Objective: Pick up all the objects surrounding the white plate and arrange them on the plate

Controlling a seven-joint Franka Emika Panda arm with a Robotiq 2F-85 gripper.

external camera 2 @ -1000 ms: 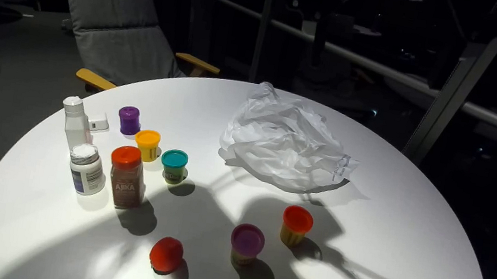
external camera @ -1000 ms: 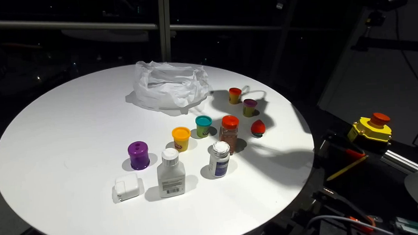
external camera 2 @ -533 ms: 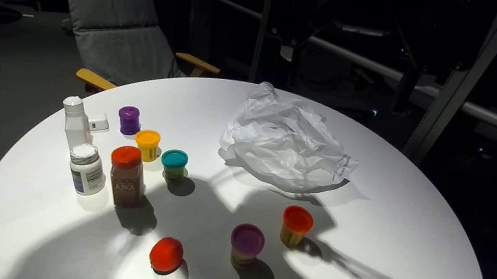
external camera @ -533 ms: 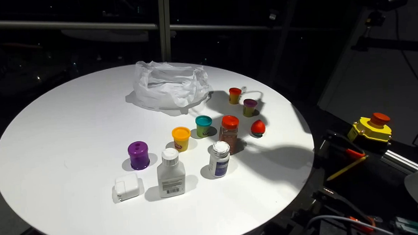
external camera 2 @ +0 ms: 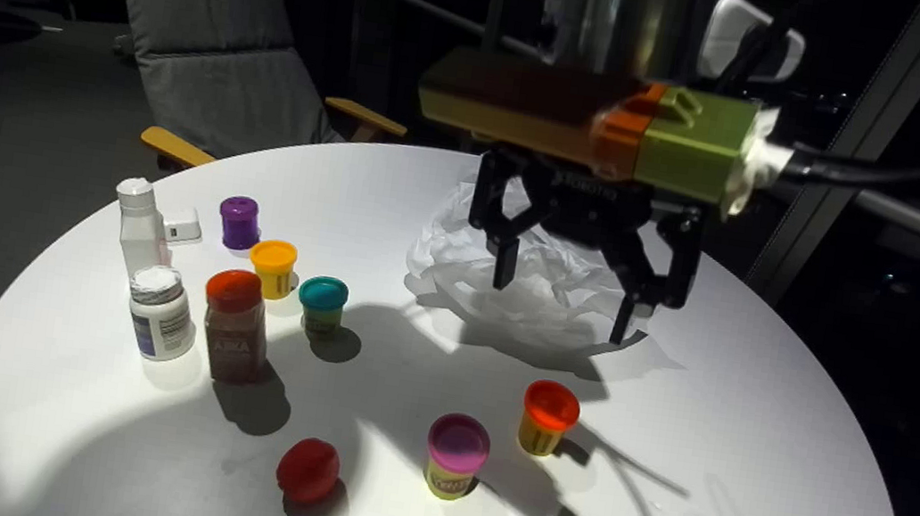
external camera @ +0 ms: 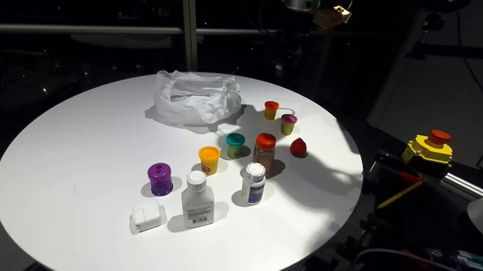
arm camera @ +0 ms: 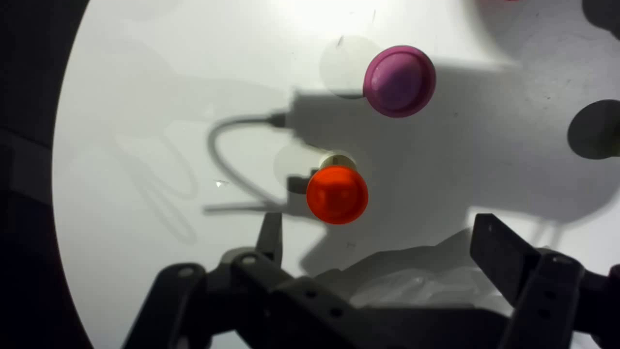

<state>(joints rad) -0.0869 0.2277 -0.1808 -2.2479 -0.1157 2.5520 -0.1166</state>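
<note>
Wrist view gives us the gripper [arm camera: 380, 233] with its jaws spread wide. Just beyond the gap between its fingertips, an orange-red-lidded Play-Doh tub [arm camera: 337, 195] stands upright on the round white table [arm camera: 121, 87], and a magenta-lidded Play-Doh tub [arm camera: 400, 81] stands near it, apart.

In an exterior view we find the white plate [external camera: 199, 106] toward the far edge of the table, its raised sides crinkled like thin plastic film. Part of it also shows to us in the wrist view, low between the fingers.

Nearer to us than the plate, a teal-lidded Play-Doh tub [external camera: 235, 146] stands just beside a yellow-lidded Play-Doh tub [external camera: 209, 159] and near a spice jar [external camera: 265, 152] with an orange-red lid. A red strawberry-shaped object [external camera: 298, 147] rests near the jar. Closer still we see a white pill bottle [external camera: 254, 184] with a blue label, a taller white bottle [external camera: 198, 200], a white USB charger [external camera: 146, 215] and a purple pencil sharpener [external camera: 160, 179]. All these small things are on the table, outside the plate; tubs, jar and bottles are upright.

In both exterior views the gripper hangs above the level of the table, and shadows fall across the surface among the tubs. Behind the table, in an exterior view, we see a grey armchair [external camera 2: 210, 47] with wooden armrests.
</note>
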